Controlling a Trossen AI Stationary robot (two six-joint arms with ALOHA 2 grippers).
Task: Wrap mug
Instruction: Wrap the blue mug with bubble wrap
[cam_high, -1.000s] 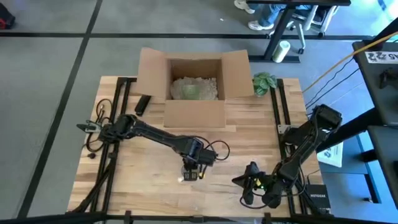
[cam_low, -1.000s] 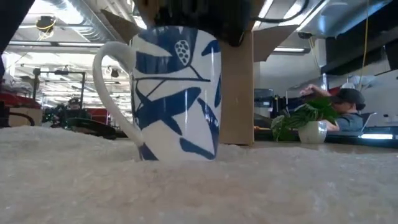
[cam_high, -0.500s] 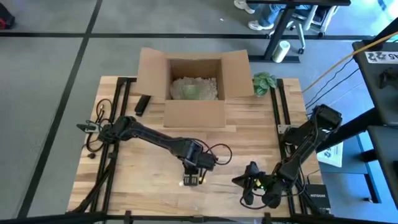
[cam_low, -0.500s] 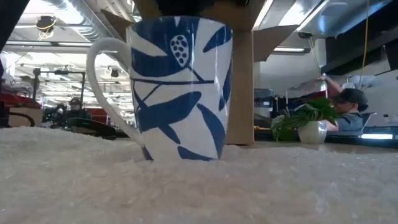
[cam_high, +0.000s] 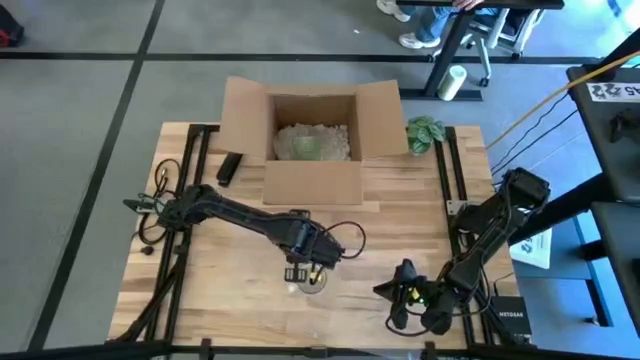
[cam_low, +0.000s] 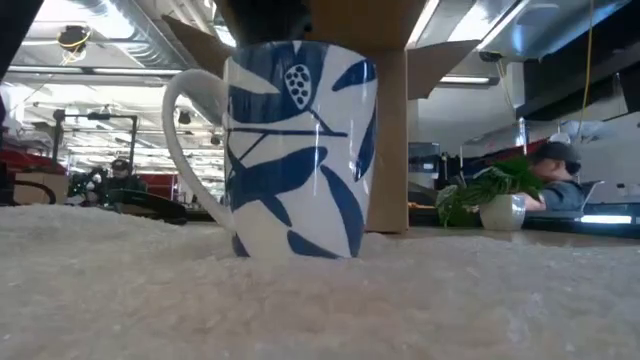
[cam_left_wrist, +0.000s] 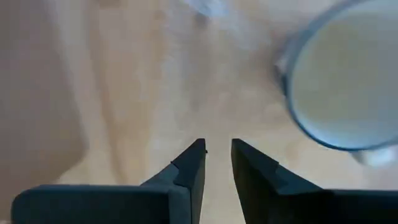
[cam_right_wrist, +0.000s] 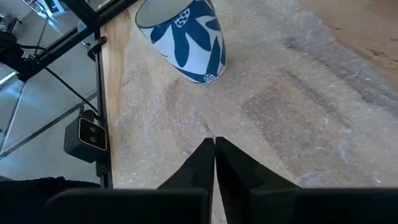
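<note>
Bubble wrap (cam_right_wrist: 292, 81), glossy blue-leaf mug (cam_low: 295, 150)

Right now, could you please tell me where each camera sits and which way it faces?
High view: overhead, straight down; both arms, box.
Low view: table height, level; mug, no arm clearly.
Left wrist view: above table; left end effector slightly open beside mug rim.
Right wrist view: low, across bubble wrap; right end effector shut.
All four views share the mug.

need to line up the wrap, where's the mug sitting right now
In the high view the mug stands upright near the table's front edge, roughly centre, under the left gripper, on the bubble wrap; the cardboard box lies behind it.
</note>
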